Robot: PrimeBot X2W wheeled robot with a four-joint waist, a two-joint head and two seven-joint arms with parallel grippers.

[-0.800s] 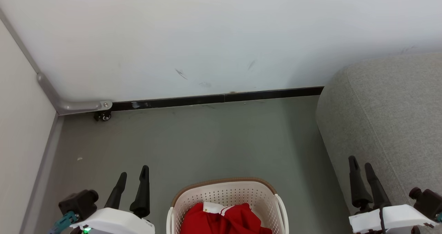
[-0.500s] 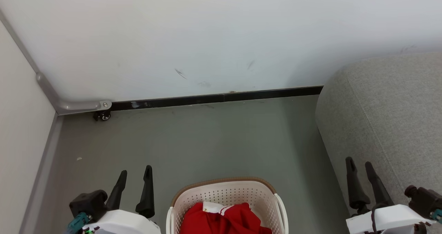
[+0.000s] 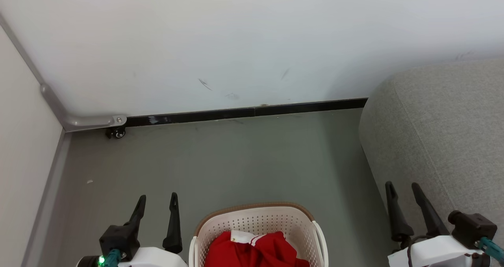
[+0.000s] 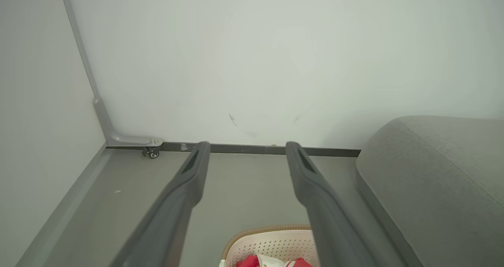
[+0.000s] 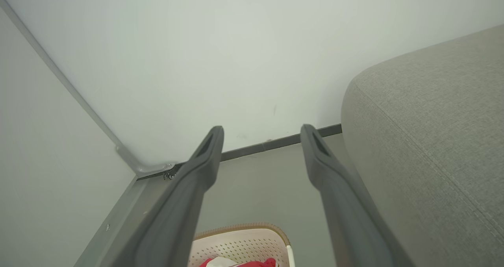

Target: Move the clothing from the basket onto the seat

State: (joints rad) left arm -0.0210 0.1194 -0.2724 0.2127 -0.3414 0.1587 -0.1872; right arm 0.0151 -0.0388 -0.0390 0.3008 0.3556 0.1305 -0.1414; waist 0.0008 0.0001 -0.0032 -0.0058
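You're in a staged living-room corner: sofa (image 3: 445,133) at 3 o'clock, laundry basket (image 3: 252,221) at 6, bare partition walls (image 3: 236,34) on a caster (image 3: 117,132) at 9.

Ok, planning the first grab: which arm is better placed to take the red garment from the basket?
Probably left: the open left tool hangs close beside the basket holding the red garment, while the open right tool sits farther off, by the sofa.

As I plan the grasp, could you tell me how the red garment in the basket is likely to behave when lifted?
The red garment lies bunched in soft folds, so it will probably be floppy and hang from the pinch point. It looks like thin fabric, so likely light. Trailing cloth might catch the rim of the basket.
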